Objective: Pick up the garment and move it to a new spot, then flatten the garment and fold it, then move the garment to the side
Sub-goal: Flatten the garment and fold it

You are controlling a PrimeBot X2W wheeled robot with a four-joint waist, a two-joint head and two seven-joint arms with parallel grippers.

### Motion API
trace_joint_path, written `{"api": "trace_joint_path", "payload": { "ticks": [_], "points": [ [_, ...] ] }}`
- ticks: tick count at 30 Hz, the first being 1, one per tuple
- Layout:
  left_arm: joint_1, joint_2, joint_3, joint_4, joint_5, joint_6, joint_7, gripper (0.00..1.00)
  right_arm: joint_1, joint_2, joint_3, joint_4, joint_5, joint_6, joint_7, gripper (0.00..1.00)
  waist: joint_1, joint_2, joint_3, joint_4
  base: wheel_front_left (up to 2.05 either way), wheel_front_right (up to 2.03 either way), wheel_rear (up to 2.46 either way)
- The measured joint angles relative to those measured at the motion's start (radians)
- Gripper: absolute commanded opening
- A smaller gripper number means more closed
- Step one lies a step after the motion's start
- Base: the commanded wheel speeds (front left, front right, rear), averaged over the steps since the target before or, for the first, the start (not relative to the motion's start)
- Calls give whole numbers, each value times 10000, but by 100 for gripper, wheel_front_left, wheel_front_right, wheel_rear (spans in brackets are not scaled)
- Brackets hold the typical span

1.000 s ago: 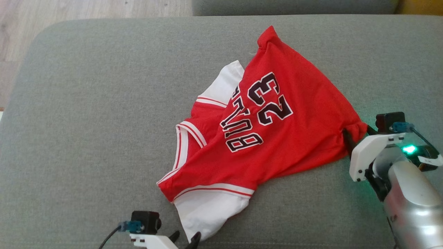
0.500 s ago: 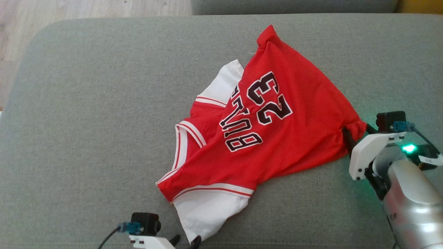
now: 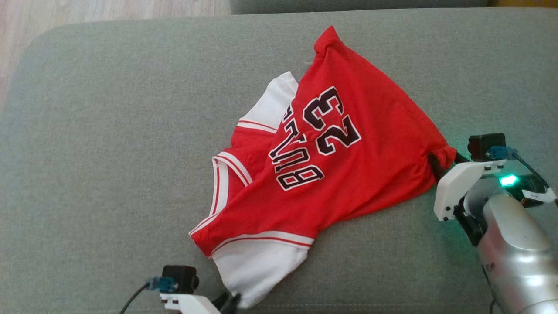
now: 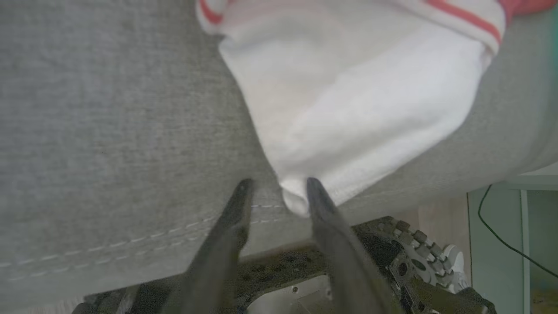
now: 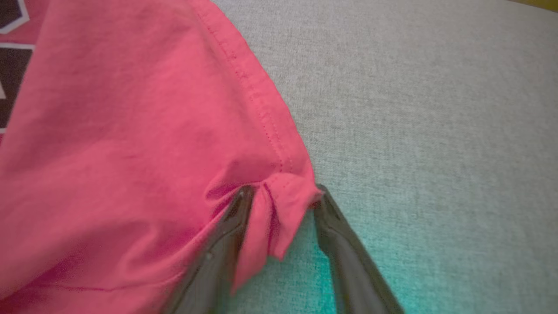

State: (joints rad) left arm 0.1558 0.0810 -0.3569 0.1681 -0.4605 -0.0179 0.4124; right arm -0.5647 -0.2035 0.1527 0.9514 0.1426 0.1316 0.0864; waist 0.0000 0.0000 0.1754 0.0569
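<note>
1. Garment, a red jersey with white sleeves [image 3: 305, 174], lies crumpled on the grey fabric cushion [image 3: 109, 152].
2. Left gripper [image 4: 275, 196] straddles the white sleeve tip, jaws part-open, not yet pinching.
3. Right gripper [image 5: 281, 200] brackets a bunched red hem corner; grip uncertain. These 2 opposite corners probably suit spreading.

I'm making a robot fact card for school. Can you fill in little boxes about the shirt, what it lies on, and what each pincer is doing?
shirt: red jersey with white sleeves, number 23, rumpled, not folded
lies on: grey cushion
left pincer: fingers on either side of the white sleeve tip, gap still showing between them
right pincer: fingers around a bunched red corner of the jersey
lifted: no, the jersey rests on the cushion
</note>
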Motion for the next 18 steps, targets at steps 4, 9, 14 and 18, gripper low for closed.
{"api": "trace_joint_path", "payload": {
  "ticks": [4,9,14,18],
  "points": [
    [-272,38,-167,360,-21,-178,-232,0,0,6,117,13,224,0,-90,0,0,0,-18,-1,0,0,0],
    [-279,17,-184,276,-627,-278,-433,0,7,8,21,-119,694,-2,-453,0,0,0,-171,-1,0,0,0],
    [-330,-257,142,-1772,-1799,-395,-750,0,42,-94,-512,-1018,1129,0,-947,0,0,0,-418,24,0,0,0],
    [-319,-244,849,-4002,-3076,-393,-859,0,291,-192,-984,-2385,1599,-2,-1030,0,0,0,-671,46,0,0,0]
  ]
}}
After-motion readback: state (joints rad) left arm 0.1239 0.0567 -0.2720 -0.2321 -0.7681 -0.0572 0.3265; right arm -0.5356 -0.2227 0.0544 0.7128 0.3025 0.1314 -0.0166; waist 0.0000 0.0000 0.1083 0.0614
